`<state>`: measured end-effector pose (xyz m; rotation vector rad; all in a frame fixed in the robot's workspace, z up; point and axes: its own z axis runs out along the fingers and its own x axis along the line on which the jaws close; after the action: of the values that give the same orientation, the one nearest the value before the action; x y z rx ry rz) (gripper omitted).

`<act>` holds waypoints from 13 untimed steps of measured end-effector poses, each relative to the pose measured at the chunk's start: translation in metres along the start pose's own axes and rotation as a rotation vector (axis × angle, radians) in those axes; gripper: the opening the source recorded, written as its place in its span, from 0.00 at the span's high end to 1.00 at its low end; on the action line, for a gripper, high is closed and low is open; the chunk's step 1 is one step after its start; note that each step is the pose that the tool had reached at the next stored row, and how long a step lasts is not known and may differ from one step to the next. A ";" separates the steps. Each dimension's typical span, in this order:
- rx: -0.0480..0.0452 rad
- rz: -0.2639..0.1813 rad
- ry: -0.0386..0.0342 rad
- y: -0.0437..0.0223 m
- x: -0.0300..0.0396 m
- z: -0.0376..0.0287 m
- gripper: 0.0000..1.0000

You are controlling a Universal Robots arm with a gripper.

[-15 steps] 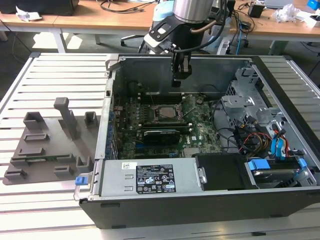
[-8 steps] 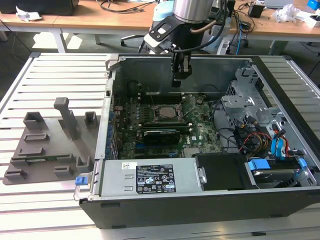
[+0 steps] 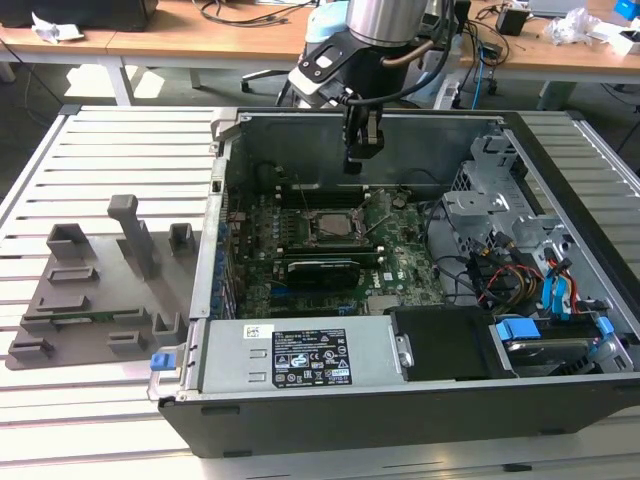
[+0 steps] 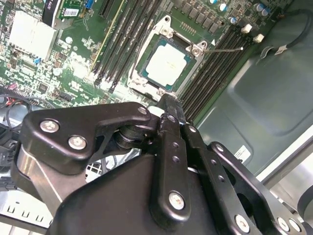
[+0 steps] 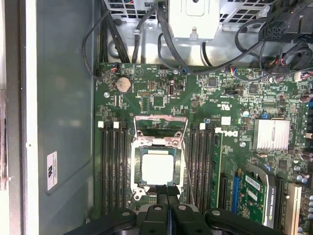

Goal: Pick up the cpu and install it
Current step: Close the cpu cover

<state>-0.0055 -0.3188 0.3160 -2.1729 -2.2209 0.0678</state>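
Cpu (image 5: 157, 169) in socket (image 5: 137, 192) on motherboard (image 5: 161, 98), below gripper (image 3: 360, 165), not touching; memory slots (image 5: 113, 166) flank socket either side, inside case (image 3: 350, 420).

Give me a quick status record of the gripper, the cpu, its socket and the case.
gripper state: gripper shut, nothing between its fingers
gripper place: hangs over the motherboard inside the computer case
cpu: cpu lies flat in the socket, silvery top up, apart from the gripper
socket plate: socket plate is folded open beside the cpu, not covering it
nearest thing to gripper: the cpu
case: lies on its side, open on top, on a slatted table
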 end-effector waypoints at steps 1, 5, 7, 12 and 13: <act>0.0000 0.000 0.0000 0.0012 0.0000 -0.0001 0.89; 0.0008 0.000 0.0000 0.0103 -0.0002 -0.0006 0.89; 0.0009 0.000 0.0000 0.0157 -0.0003 -0.0008 0.89; 0.0010 0.000 -0.0007 0.0317 -0.0006 -0.0017 0.89; 0.0010 0.000 -0.0007 0.0332 -0.0006 -0.0017 0.89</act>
<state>0.0278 -0.3187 0.3159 -2.1726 -2.2208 0.0697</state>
